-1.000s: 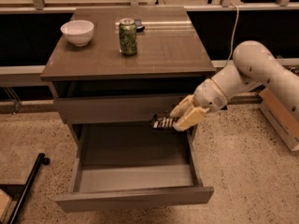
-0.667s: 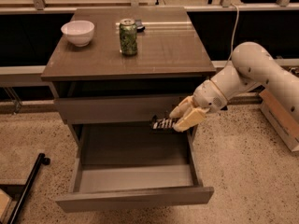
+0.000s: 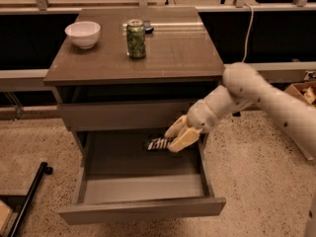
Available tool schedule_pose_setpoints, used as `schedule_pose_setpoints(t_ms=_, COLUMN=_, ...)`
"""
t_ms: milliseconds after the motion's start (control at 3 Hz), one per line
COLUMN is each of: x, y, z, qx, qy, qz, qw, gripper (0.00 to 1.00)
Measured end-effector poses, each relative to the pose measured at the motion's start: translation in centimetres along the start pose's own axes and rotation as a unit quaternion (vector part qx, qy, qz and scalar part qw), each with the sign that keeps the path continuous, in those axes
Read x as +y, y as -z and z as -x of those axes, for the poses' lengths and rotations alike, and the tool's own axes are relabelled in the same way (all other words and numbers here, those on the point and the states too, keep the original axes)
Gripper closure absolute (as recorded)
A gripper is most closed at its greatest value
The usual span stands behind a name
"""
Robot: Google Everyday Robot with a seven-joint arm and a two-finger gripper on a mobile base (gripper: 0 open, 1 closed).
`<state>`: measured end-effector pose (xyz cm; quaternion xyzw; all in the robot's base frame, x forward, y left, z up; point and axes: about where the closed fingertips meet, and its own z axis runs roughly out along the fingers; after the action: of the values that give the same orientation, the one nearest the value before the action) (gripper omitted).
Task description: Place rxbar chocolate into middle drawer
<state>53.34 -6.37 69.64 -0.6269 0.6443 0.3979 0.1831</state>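
Below the front edge of the table (image 3: 173,53), camera view: one middle drawer (image 3: 143,207), pulled fully out, grey-brown. One gripper (image 3: 174,138) over the drawer's back right part, under the table's front right corner, fingers closed on one end of the rxbar chocolate (image 3: 157,144). The bar has a dark wrapper with pale print, lies roughly level and projects left from the fingers; whether it touches the drawer floor cannot be told. One white arm (image 3: 256,90) enters from the right, elbow beside the table's right edge, forearm sloping down and left. One upper drawer front (image 3: 123,115), shut. On the tabletop: white bowl (image 3: 83,33) by the left edge, about midway along it; green can (image 3: 136,38) upright, nearer the front edge.
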Motion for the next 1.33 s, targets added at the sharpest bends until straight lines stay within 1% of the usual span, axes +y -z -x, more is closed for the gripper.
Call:
schedule_pose_setpoints(t_ms=333, x=-0.8, y=-5.4, z=-1.7, qx=-0.008, qy=-0.016, qz=0.007, qw=0.9998, gripper=1.0)
schedule_pose_setpoints(t_ms=667, x=-1.8, y=-11.3, z=-4.5, qx=0.001, qy=-0.045, qz=0.023, qw=0.9987, gripper=1.0)
schedule_pose_setpoints(t_ms=1000, x=-3.1, y=-16.2, z=-7.5, qx=0.015, qy=-0.079, qz=0.022, qw=0.9965, gripper=1.0)
schedule_pose_setpoints(t_ms=1333, x=-5.3, y=-18.4, z=-10.6, qx=0.012, qy=-0.124, qz=-0.003, qw=0.9922, gripper=1.0)
